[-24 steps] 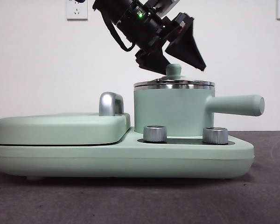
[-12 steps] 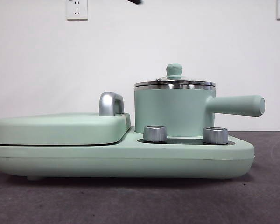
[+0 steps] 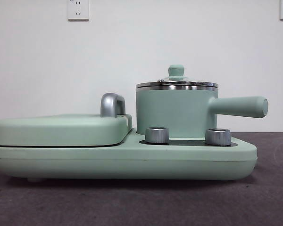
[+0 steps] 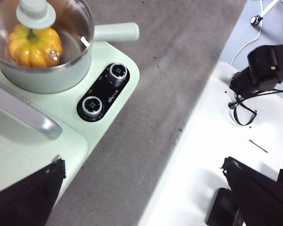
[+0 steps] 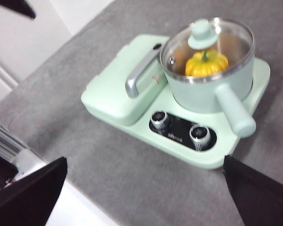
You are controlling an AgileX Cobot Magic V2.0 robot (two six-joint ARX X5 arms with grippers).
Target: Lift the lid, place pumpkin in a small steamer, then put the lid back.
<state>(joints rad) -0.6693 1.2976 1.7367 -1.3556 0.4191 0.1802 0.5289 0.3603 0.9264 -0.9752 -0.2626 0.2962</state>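
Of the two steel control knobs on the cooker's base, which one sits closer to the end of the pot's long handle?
The knob directly under the small steamer's handle, toward its free end. The other knob sits nearer the griddle cover, by its steel handle.

Left gripper (image 4: 144,193), two black jaws: spread wide apart, empty, held high beside the mint-green cylindrical steamer pot (image 4: 42,70), touching nothing.
Right gripper (image 5: 146,188), two black jaws: spread wide apart, empty, held high and well back from that pot, touching nothing.
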